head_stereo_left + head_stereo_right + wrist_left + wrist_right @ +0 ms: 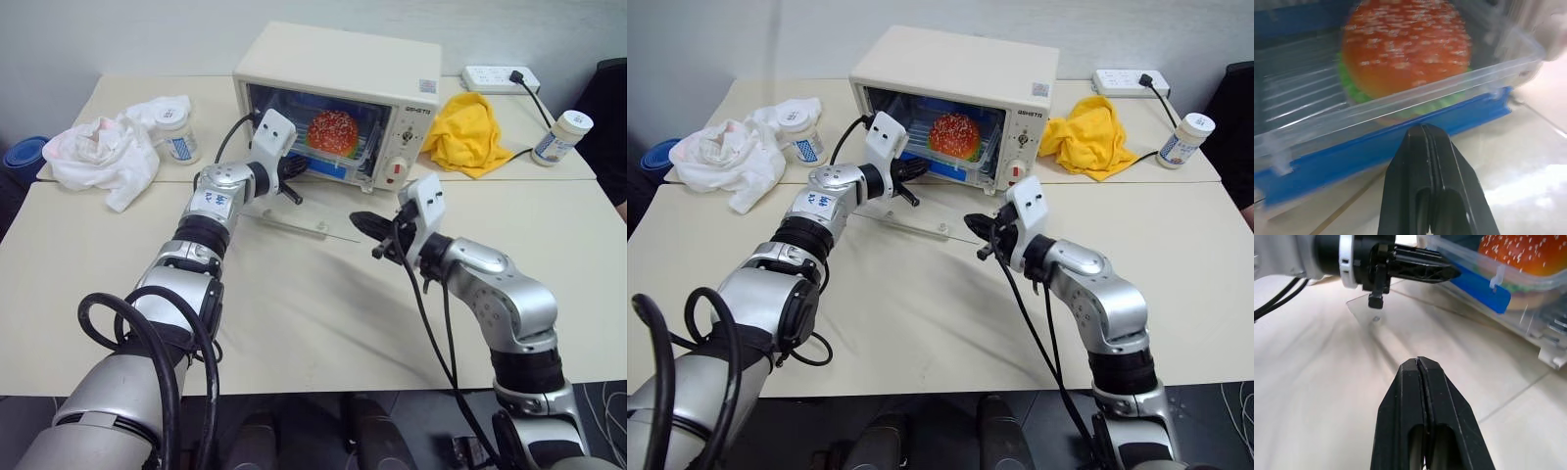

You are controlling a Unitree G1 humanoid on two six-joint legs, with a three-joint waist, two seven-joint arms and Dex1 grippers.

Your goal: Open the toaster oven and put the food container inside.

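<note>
You had the toaster oven [338,103] open, its glass door [294,223] lying flat on the table [294,323], and the food container [333,147] with the toy burger [333,130] was already sitting on the rack inside, though its near blue edge looked to reach about as far as the oven mouth. Your left gripper [294,168] was pinched shut on nothing, its closed tip right at the container's blue front clip [1376,147], which reads as a nudge with the fingertips rather than a grasp. Your right gripper [361,223] was likewise closed and empty, hanging over the table just in front of the oven's knob side.

To finish this push well, you needed to keep the closed tip low against the blue edge, not the clear lid [1400,105], and press straight along the rack so the box did not twist against the side wall. My judgement: it was best seated well clear of the door's swing before you drew back. The likely risk was the tip sliding up over the rim.
</note>
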